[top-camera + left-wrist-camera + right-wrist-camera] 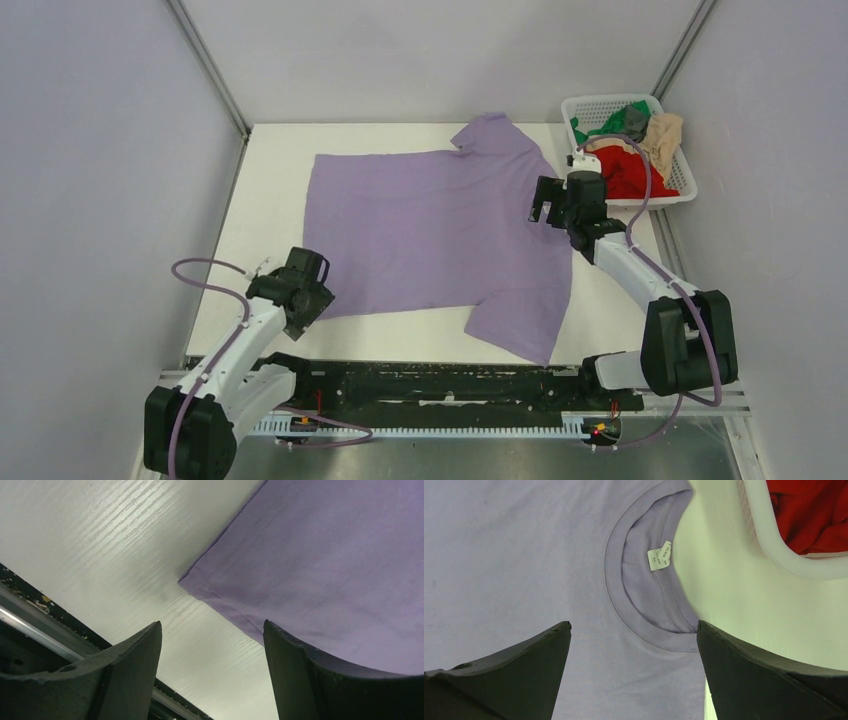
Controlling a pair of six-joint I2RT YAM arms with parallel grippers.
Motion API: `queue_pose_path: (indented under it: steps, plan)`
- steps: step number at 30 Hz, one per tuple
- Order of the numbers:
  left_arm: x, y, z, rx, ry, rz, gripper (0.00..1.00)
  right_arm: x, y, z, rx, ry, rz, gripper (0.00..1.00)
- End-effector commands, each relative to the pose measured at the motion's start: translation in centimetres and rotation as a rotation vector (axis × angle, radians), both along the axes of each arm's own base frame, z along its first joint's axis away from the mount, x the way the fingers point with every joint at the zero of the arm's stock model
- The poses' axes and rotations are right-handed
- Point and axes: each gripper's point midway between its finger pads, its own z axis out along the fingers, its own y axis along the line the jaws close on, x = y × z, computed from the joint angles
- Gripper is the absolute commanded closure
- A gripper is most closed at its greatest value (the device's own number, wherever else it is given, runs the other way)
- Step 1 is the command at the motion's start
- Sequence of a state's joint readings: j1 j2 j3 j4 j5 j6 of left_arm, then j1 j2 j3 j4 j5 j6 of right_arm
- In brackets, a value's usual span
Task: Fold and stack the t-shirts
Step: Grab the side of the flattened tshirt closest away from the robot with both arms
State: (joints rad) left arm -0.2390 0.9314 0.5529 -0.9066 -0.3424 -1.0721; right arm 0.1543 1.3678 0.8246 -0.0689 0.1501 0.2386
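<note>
Left fingers, spread and empty, hover toward the surface's near-left corner beside the purple t-shirt; right fingers likewise above it. Nothing folded yet.

This is a robotics lab test cell. Blank grey panel walls box the space in on three sides, joined by bare aluminium frame posts. The white wood-grain table carries a black mounting rail at its near edge — the left arm and the right arm are bolted there, with purple cables looping along them. A white plastic basket of crumpled clothes sits at the far right corner.
</note>
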Motion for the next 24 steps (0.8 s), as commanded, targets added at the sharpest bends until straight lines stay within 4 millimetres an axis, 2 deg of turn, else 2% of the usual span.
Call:
queue_pose_path:
  steps: [1, 6, 12, 18, 20, 22, 24]
  plan:
    - [1.1, 0.3, -0.9, -0.037, -0.105, 0.200, 0.24, 0.7, 0.6, 1.4, 0.017, -0.053, 0.019, 0.02]
    - [1.1, 0.4, -2.1, -0.034, -0.075, 0.261, 0.45, 0.7, 0.5, 1.9, 0.005, -0.067, 0.020, 0.02]
    - [0.6, 1.2, -3.4, 0.011, -0.037, 0.307, 0.47, 0.6, 0.4, 2.2, 0.000, -0.072, 0.014, 0.02]
    - [0.8, 1.9, -4.4, 0.049, -0.046, 0.339, 0.56, 0.4, 0.6, 3.0, -0.016, -0.079, 0.012, 0.02]
    - [1.2, 2.1, -4.5, 0.054, -0.048, 0.334, 0.62, 0.2, 0.7, 3.3, -0.024, -0.078, 0.013, 0.02]
    - [1.4, 2.3, -4.5, 0.064, -0.050, 0.330, 0.75, -0.1, 1.1, 3.7, -0.030, -0.068, 0.023, 0.02]
    - [1.8, 2.6, -4.3, 0.074, -0.052, 0.325, 0.92, -0.8, 1.7, 3.9, -0.049, -0.056, 0.040, 0.02]
